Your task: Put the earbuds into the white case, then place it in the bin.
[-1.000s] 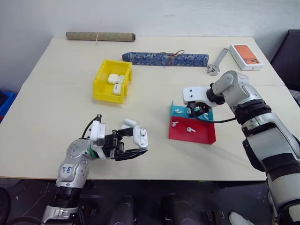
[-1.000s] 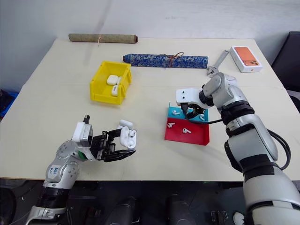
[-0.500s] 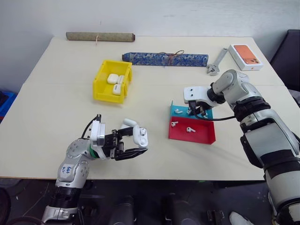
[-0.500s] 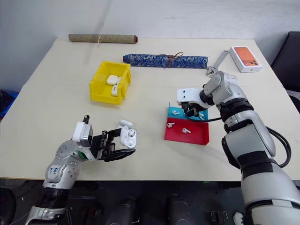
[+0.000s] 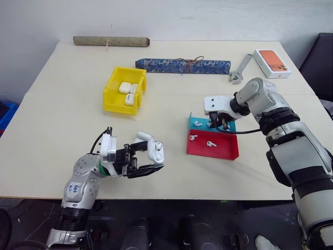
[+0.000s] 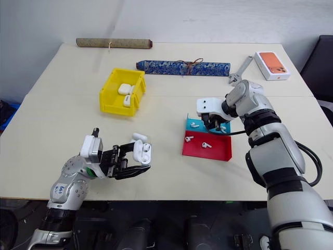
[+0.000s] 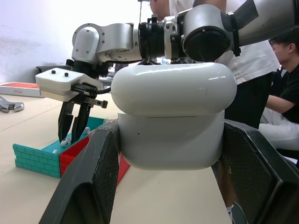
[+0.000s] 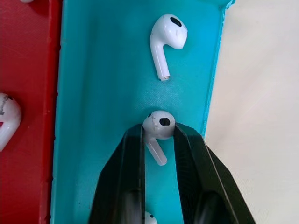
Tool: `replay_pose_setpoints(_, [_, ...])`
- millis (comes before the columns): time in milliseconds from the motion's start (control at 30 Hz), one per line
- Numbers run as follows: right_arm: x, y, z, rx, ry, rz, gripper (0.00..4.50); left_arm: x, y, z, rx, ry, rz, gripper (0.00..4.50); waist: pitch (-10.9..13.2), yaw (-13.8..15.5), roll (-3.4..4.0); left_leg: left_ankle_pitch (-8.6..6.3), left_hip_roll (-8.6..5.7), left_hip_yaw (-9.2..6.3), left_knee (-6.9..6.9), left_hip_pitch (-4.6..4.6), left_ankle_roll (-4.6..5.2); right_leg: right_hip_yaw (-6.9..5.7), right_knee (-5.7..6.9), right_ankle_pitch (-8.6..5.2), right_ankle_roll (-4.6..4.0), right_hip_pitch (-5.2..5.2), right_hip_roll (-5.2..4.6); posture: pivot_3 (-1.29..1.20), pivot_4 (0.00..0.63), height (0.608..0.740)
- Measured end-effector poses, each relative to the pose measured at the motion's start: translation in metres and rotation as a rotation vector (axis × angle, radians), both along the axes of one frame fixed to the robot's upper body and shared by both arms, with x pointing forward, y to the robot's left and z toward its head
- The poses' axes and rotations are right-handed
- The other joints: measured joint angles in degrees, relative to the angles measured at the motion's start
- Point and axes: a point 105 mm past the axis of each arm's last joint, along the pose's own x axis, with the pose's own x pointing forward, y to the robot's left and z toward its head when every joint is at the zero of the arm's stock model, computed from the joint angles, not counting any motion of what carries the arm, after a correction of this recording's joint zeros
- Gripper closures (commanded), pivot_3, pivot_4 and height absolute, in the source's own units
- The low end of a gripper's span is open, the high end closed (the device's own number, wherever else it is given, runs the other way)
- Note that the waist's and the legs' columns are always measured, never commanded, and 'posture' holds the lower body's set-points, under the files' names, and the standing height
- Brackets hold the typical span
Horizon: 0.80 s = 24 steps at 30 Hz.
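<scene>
A: What do we see changed since a second ago?

B: Mostly the right gripper [image 8: 158, 140]. Its black fingers stood wider over the blue tray [image 5: 200, 121] then; now we see them drawn in on either side of one earbud [image 8: 158, 128], pads touching its rounded head, the stem lying between them. The arm itself sits in the same spot over the tray's middle. The left gripper [image 5: 148, 159] has not budged.

A: And what is the left one doing?

B: We find it clamped on the white case [image 7: 173, 122], near the front edge of the table [image 5: 62, 120], left of the trays. The fingers press both sides of the case's lower half.

A: How does that case look to us?

B: Glossy, rounded, white. In the head views its lid is flipped up, and we make out the open top facing up.

A: The other earbuds?

B: A second earbud [image 8: 167, 37] lies loose in the blue tray just beyond the pinched one, stem pointing back toward the fingers. Two more [image 5: 202, 140] rest in the red tray [image 5: 223, 151], which touches the blue tray's near side.

A: The bin?

B: The yellow bin [image 5: 112, 94] stands well apart, far and left, with white cases [image 5: 127, 91] inside it.
</scene>
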Motion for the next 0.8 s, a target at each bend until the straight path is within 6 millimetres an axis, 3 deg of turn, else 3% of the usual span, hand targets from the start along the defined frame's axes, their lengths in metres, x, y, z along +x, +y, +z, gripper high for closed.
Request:
replay_pose_setpoints(233, [0.001, -0.001, 0.0, 0.019, 0.002, -0.022, 4.04, 0.0, 0.0, 0.0, 0.003, 0.0, -0.002, 1.66, 0.0, 0.01, 0.0, 0.0, 0.0, 0.0, 0.0, 0.0, 0.0, 0.0, 0.0, 0.0, 0.0, 0.0, 0.0, 0.0, 0.15, 0.74])
replay_pose_setpoints(367, [0.001, -0.008, 0.008, 0.114, 0.01, -0.088, 4.04, 0.002, 0.005, 0.003, 0.04, -0.005, -0.018, 1.66, 0.0, 0.08, 0.0, 0.0, 0.0, 0.0, -0.01, -0.01, -0.01, 0.0, -0.01, 0.0, 0.0, -0.01, 0.0, 0.0, 0.15, 0.74])
replay_pose_setpoints(500, [-0.012, -0.008, 0.054, 0.401, 0.033, -0.069, 4.04, 0.01, 0.018, 0.012, 0.08, -0.026, -0.011, 1.66, 0.01, 0.38, 0.02, 0.0, 0.0, -0.01, -0.07, -0.08, 0.02, -0.03, 0.04, 0.0, 0.0, -0.02, 0.01, 0.0, 0.15, 0.74])
replay_pose_setpoints(567, [-0.028, -0.002, 0.088, 0.673, 0.068, -0.044, 4.04, 0.013, 0.023, 0.016, 0.094, -0.01, -0.044, 1.66, 0.01, 0.51, 0.02, -0.01, 0.0, -0.06, -0.08, -0.13, 0.03, -0.07, 0.02, 0.0, 0.0, -0.02, 0.0, 0.0, 0.15, 0.74])
replay_pose_setpoints(667, [-0.051, 0.011, 0.12, 0.933, 0.134, 0.029, 4.04, 0.018, 0.027, 0.024, 0.097, -0.006, -0.066, 1.66, 0.01, 0.55, 0.02, -0.01, 0.0, -0.08, -0.07, -0.14, 0.04, -0.11, 0.0, 0.0, 0.0, -0.01, -0.01, 0.0, 0.15, 0.74])
replay_pose_setpoints(800, [-0.085, 0.027, 0.131, 1.151, 0.292, 0.089, 4.04, 0.027, 0.034, 0.037, 0.081, -0.023, -0.052, 1.66, 0.01, 0.43, 0.02, -0.01, 0.0, -0.08, -0.07, -0.14, 0.03, -0.1, 0.03, 0.0, 0.0, -0.01, -0.01, 0.0, 0.15, 0.74])
